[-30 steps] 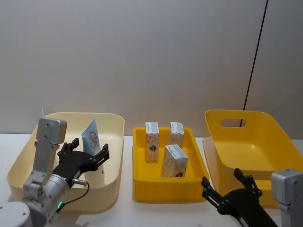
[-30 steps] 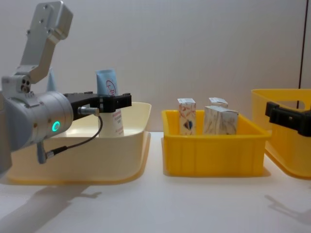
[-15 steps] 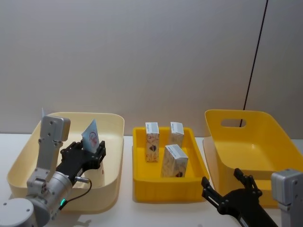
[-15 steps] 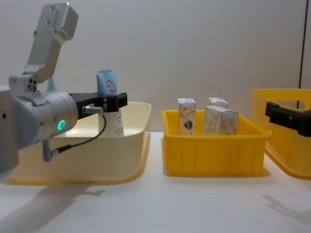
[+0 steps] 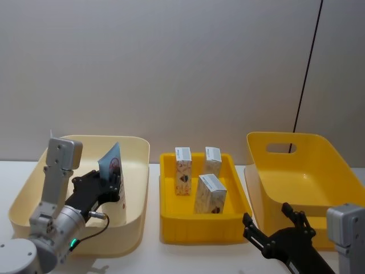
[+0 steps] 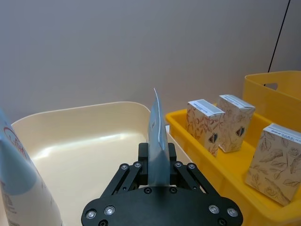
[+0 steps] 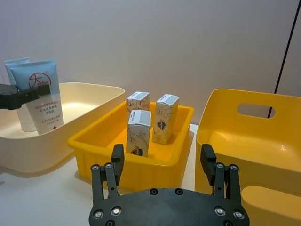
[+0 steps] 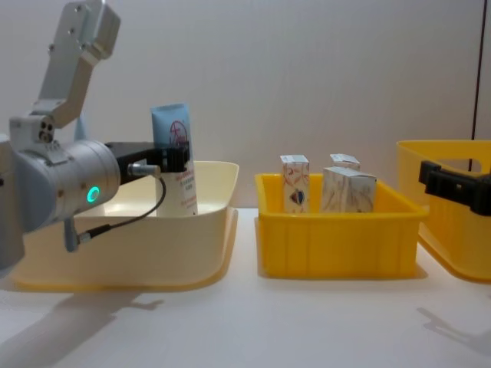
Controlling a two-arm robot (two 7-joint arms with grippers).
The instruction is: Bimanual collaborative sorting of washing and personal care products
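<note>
Head view: the left hand (image 5: 111, 184) is clamped on a tube (image 5: 113, 165) standing in the cream bin (image 5: 137, 197) on the left. Three cartons (image 5: 210, 194) stand upright in the small yellow bin (image 5: 199, 233) in the middle, with the big yellow bin (image 5: 296, 177) on the right. The right hand (image 5: 271, 221) sits low at the near right, spread open and holding nothing.

Left wrist view: the tube is edge-on, pinched between the fingers (image 6: 143, 153). A second tube (image 6: 21, 183) stands beside it in the same bin.

Right wrist view: both tubes upright at the far left, cartons in between.

Chest view: the held tube leans slightly, its bottom inside the cream bin. All the bins sit on the tabletop (image 8: 307, 322).
</note>
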